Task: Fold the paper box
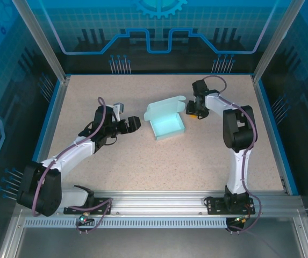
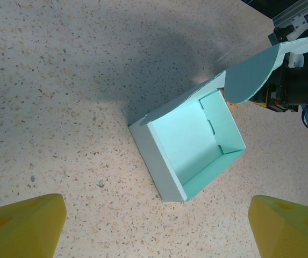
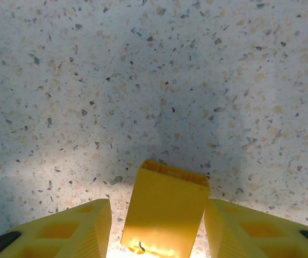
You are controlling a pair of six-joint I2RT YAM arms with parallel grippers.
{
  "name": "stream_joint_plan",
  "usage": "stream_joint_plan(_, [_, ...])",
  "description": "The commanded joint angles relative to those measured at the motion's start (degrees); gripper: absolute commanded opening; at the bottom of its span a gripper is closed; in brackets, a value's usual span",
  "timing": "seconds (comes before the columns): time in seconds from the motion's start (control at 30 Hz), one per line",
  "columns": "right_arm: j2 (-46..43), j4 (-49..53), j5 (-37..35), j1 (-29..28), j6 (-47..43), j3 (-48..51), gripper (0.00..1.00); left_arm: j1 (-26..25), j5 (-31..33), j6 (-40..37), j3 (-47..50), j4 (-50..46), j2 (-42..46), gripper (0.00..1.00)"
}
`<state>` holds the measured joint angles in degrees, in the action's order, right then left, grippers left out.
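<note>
The light blue-teal thin card paper box (image 1: 168,127) sits near the middle of the speckled beige surface (image 1: 116,161), between the two arms. It is already formed into a shallow rectangular tray with four upright walls, and its open top shows a bare, bright inside (image 2: 188,145). Its lid panel (image 1: 162,109) stands raised off the far wall and leans back, and the left wrist view shows a rounded tuck flap (image 2: 253,72) at its free edge. The box lies at a slant to the edges of the surface. The left claw (image 1: 134,124) hovers just left of the box without touching it. In the left wrist view that claw (image 2: 154,215) is spread wide, its yellow fingertips (image 2: 22,226) at the two lower corners and the box between and beyond them. The right claw (image 1: 192,110) is just right of the lid's far corner. In the right wrist view this claw (image 3: 159,209) is narrow, its yellow fingers (image 3: 62,231) closing around a small yellow-orange block (image 3: 165,201) above bare surface.
</note>
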<state>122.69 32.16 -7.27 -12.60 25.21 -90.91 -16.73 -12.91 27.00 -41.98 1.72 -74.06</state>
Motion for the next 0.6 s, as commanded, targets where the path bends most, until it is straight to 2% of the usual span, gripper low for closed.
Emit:
stream_joint_plan(0.0, [1.8, 3.7, -3.4, -1.1, -1.1, -2.1, 0.49, -0.2, 0.1, -1.6, -2.0, -1.1, -0.5, 0.9])
stream_joint_plan(0.1, [2.4, 4.2, -3.8, -1.3, -1.2, -2.7, 0.48, -0.2, 0.0, -1.7, -2.1, -1.5, -0.8, 0.9])
stream_joint_plan(0.3, [-0.9, 3.4, -5.6, -1.3, -1.9, -1.0, 0.38, -0.2, 0.0, -2.0, -2.3, -1.9, -0.7, 0.9])
stream_joint_plan(0.47, [-10.2, 1.6, -7.8, -1.3, -3.7, 6.4, 0.35, -0.2, 0.4, -2.4, -2.1, -2.4, -0.2, 0.9])
stream_joint_plan(0.57, [-18.9, -1.6, -4.9, -1.7, -5.5, 14.6, 0.35, -0.2, 0.7, -2.3, -1.3, -1.9, 0.2, 0.91])
